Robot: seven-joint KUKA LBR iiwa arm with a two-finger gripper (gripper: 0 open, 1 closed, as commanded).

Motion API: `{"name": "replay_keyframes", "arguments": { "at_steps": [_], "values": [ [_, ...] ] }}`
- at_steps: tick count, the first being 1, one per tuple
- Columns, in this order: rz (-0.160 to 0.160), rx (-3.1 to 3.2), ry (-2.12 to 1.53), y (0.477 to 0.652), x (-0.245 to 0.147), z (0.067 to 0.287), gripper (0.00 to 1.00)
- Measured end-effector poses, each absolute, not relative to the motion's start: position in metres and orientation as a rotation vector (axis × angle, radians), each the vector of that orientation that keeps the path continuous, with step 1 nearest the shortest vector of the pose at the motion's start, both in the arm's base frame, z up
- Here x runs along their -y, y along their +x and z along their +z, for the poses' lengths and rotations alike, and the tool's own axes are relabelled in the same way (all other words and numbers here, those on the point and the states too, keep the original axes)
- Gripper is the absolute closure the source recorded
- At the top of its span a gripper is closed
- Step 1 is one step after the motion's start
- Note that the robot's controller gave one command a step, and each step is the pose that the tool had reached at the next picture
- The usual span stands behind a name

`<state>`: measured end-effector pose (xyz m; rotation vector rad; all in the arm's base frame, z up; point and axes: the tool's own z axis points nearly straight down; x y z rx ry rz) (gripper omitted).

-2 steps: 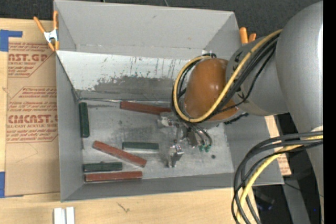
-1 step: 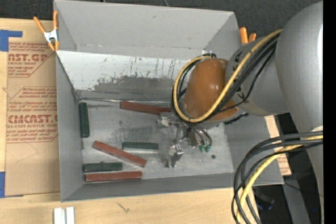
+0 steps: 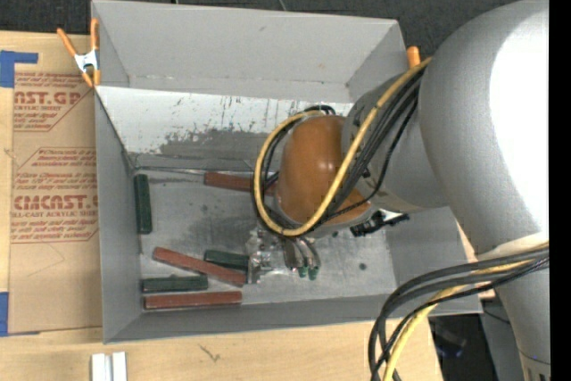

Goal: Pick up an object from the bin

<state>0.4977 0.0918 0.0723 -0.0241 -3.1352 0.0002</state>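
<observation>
1. Grey metal makes up the bin. Its scuffed floor carries only a few loose bars, all lying flat and all to the left of the gripper.
2. The gripper sits low near the floor, under the arm's orange cover and its looping cables. I cannot tell whether the claw is wide or narrow, and nothing can be seen held in it.
3. Nearest to the gripper is a short dark green bar, just to its left. Whether the two touch cannot be made out. A red-brown bar lies slanted just beyond, seemingly against the green one.
4. To do this step well, I would judge that the claw should straddle the short green bar across its narrow width. It should also settle fully down before closing, so that the bar does not skid on the smooth metal.
5. The likely risk is catching the slanted red-brown bar as well, or nudging both away.
6. Farther left and below the gripper lie another dark green bar and a long red-brown bar, near the front wall.
7. Well to the gripper's upper left, a dark green bar lies along the left wall. Another red-brown bar lies above the gripper, partly behind the cables.
8. Right of the gripper the floor is bare, so there is room to lift clear.
</observation>
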Motion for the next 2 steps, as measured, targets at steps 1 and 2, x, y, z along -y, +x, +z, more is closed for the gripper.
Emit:
{"name": "replay_keyframes", "arguments": {
  "at_steps": [1,2],
  "values": [
    [0.0,3.135,-0.025,0.498,-0.092,0.072,1.0],
    [-0.001,3.144,-0.01,0.493,-0.1,0.234,1.0]
  ]
}}
